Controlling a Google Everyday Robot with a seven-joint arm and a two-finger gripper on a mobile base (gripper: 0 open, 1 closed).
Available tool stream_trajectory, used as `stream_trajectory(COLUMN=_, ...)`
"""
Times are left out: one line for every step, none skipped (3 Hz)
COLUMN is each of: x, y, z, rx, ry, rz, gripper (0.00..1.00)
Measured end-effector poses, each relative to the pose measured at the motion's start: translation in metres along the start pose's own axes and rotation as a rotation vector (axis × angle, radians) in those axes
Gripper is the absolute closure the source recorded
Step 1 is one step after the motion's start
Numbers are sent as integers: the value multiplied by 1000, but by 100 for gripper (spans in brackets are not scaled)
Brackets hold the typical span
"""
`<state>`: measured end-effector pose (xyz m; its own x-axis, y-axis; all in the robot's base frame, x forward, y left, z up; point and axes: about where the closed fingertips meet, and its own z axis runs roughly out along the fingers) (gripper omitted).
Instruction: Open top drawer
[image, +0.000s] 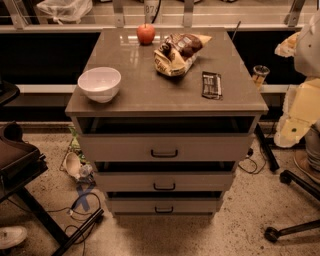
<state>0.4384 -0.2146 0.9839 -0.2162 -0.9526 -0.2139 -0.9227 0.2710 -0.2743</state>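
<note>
Speckled floor (235, 225) lies bare before the cabinet, with cables (75, 212) to the left and a chair caster (270, 234) to the right. The top drawer (200, 147) sits just under the countertop (150, 95); a dark gap above its front hides the inside. The gripper (287, 46), cut off at the right edge, is well apart from it. It is spread open.

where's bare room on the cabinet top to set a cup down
Bare: centre, between bowl and bag; front edge left of the snack bar. Crowded at the back, apple by bag. Gripper partly in view; arm at right edge.
</note>
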Motion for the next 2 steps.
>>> stream_trajectory(x=0, y=-1, z=1, rx=5, ry=-2, rz=-1, gripper=0)
stream_trajectory(x=1, y=-23, z=16, rx=71, ry=-25, rz=-13, gripper=0)
